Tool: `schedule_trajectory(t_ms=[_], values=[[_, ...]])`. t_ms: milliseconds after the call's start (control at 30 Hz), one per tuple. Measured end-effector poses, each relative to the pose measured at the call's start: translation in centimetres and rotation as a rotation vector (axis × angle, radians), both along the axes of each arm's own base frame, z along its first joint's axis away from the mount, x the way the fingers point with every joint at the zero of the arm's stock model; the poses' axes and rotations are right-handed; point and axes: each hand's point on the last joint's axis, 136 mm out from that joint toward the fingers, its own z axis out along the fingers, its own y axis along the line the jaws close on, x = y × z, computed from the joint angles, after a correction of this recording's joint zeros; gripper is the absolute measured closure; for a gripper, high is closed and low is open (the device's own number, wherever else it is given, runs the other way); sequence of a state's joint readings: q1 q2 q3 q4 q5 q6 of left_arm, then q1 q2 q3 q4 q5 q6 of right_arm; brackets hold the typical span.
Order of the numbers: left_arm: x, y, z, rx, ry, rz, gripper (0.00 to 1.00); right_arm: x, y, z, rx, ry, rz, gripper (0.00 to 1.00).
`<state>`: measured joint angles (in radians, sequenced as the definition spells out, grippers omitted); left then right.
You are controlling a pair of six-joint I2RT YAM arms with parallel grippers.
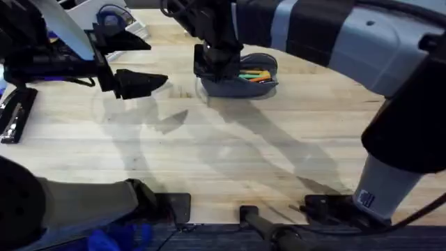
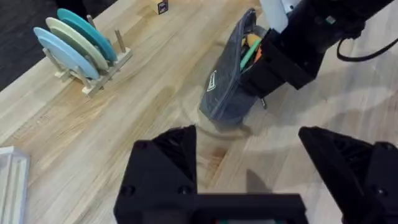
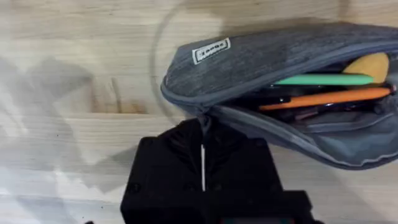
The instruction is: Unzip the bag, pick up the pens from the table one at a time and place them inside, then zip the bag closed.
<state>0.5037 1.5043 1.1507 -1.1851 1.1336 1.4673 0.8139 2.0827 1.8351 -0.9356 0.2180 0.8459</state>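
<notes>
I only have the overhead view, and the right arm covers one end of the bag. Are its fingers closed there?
Observer: Yes. In the right wrist view, the fingers of the right gripper meet at the zipper end of the bag. The pull itself is hidden.
Operator: Is the zipper open past that point?
Observer: Yes, the mouth gapes. An orange pen and a green pen lie side by side inside.
Operator: And the left fingers?
Observer: The left wrist view shows the left gripper open, apart from the bag, above the table.
</notes>
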Motion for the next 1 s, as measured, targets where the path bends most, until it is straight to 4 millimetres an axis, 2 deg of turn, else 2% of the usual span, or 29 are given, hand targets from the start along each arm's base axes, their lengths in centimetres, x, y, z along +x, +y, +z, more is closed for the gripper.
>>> schedule_trajectory(t_ms=[500, 1000], values=[[0.0, 0.0, 0.0, 0.000, 0.000, 0.000, 0.008, -0.4, -0.5, 0.0, -0.022, 0.016, -0.001, 0.969], [0.0, 0.0, 0.0, 0.001, -0.003, 0.000, 0.008, -0.3, -0.4, 2.9, -0.011, 0.007, 0.000, 0.969]])
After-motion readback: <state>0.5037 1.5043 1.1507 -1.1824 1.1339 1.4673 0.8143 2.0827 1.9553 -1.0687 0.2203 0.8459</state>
